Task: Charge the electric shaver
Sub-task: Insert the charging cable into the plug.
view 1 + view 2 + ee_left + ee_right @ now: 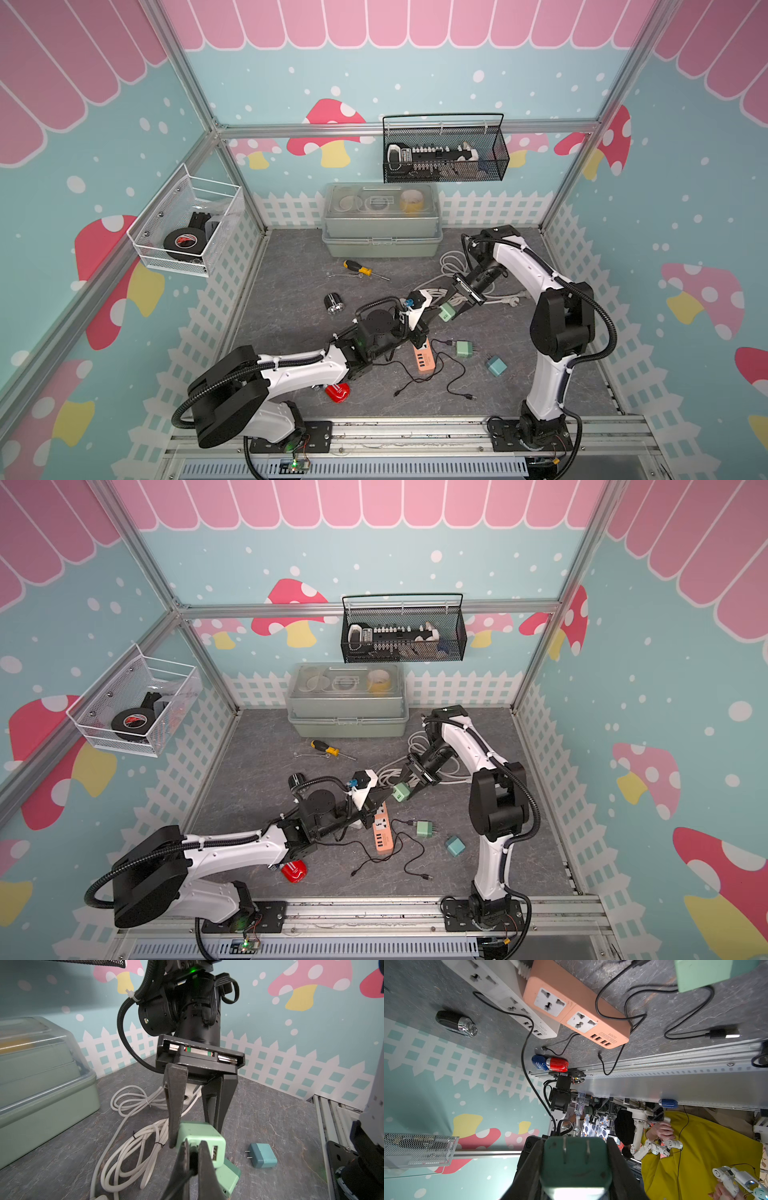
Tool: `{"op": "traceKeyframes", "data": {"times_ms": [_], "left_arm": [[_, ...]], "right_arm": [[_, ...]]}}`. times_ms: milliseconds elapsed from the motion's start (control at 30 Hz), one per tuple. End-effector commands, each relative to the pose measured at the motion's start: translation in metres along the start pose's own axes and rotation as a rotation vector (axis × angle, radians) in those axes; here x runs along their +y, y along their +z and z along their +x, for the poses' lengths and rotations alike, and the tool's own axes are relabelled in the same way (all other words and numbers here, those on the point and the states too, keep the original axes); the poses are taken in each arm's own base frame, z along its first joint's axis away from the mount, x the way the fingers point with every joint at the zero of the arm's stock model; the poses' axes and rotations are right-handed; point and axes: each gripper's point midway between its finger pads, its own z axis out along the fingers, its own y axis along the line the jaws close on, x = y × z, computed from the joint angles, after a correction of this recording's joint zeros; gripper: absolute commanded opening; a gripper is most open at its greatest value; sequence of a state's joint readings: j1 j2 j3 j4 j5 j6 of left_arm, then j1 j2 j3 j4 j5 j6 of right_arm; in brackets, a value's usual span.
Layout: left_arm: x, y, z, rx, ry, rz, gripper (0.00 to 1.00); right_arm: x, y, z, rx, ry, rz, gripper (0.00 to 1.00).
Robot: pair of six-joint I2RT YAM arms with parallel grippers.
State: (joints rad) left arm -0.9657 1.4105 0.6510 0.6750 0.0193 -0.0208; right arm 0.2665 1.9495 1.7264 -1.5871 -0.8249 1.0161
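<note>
Right fingers (176,1105) pinch the mint adapter (199,1136), left fingers (184,1159) a black plug (193,1160); black, chrome-headed shaver (455,1023) lies apart.

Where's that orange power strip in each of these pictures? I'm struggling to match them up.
In a top view: orange power strip, mid-floor, near the pale green charger.
In a top view: same place, more of it showing.
Left wrist: not in it.
Right wrist: beside a white power strip.
Shared landmark: that charger, held in the right hand, shows in all four.
</note>
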Motion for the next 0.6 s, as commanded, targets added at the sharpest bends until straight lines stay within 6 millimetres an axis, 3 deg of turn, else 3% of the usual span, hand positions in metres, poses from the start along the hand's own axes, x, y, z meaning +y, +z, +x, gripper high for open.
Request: {"op": "traceKeyframes", "data": {"times_ms": [0,200,567], "left_arm": [[0.002,0.004,0.003,0.011,0.045,-0.010,0.00],[0.000,0.006,0.013,0.037,0.103,0.003,0.00],[0.013,-0.008,0.022,0.067,0.127,-0.008,0.00]], "right_arm": [[-0.003,0.004,0.029,0.127,0.048,0.005,0.00],[-0.008,0.009,0.042,0.179,0.075,-0.012,0.00],[-0.008,0.010,0.040,0.182,0.084,-0.006,0.00]]}}
